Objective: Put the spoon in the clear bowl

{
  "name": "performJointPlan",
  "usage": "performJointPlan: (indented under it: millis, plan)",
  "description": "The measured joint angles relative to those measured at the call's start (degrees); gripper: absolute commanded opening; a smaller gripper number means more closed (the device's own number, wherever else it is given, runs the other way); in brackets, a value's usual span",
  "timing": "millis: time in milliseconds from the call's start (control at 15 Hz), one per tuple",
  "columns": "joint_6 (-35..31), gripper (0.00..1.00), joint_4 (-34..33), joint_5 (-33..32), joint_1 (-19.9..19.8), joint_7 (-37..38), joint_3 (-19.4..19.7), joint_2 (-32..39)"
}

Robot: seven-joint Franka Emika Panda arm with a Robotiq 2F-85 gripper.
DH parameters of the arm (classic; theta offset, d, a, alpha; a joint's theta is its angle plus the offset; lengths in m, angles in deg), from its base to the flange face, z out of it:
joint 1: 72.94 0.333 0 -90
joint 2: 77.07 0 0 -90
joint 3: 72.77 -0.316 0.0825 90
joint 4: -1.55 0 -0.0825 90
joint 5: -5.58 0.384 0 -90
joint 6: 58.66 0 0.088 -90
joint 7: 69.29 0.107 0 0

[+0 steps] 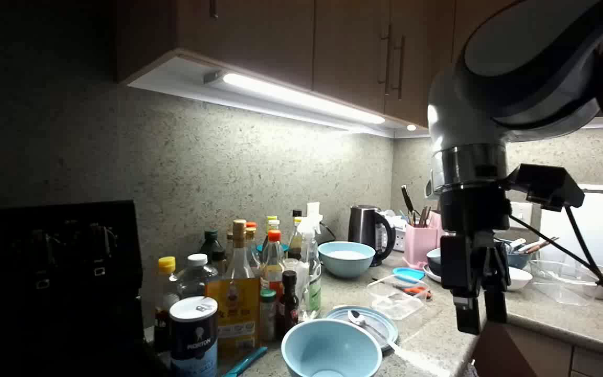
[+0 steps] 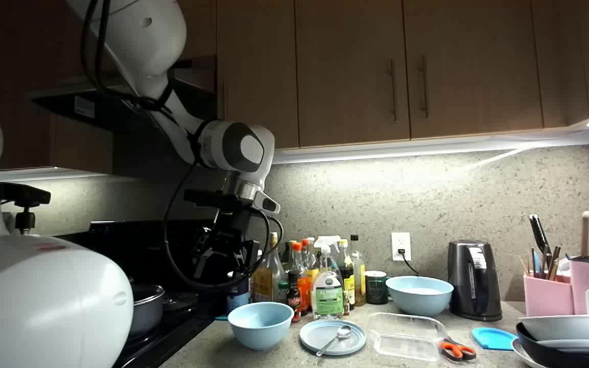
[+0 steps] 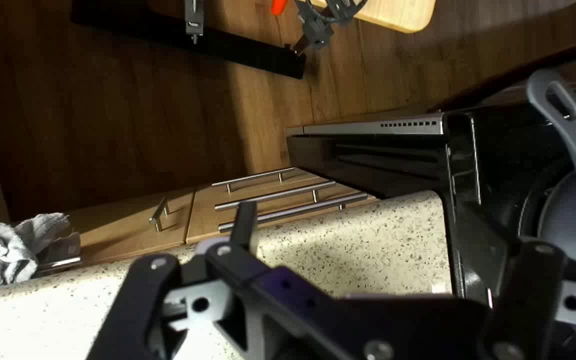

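Observation:
The metal spoon lies on a light-blue plate; it also shows there in an exterior view. A round light-blue bowl with a lighter rim stands beside the plate and looks opaque. A see-through rectangular container lies on the plate's other side. A see-through bowl-like vessel stands further right. I cannot tell for certain which is the clear bowl. My gripper hangs above the counter's front edge, apart from all of these. Its fingers are spread and empty in the wrist view.
Several bottles, a spray bottle and a salt canister crowd the wall. A larger light-blue bowl and a kettle stand behind. Orange scissors lie by the container. The stove with a pot adjoins the counter.

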Motion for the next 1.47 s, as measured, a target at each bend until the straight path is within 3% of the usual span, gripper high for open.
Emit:
performJointPlan:
  millis: [533, 667, 1133, 1467]
  plan:
    - [0.0, 1.0, 0.0, 0.0, -0.07, 0.0, -0.07, 0.0]
    - [0.0, 1.0, -0.56, -2.79, -0.41, -0.72, -0.17, 0.74]
    - [0.01, 1.0, -10.6, -12.36, -4.69, -14.51, 2.1, 16.04]
    - [0.01, 1.0, -14.46, -14.08, -5.3, -16.9, 2.04, 20.9]
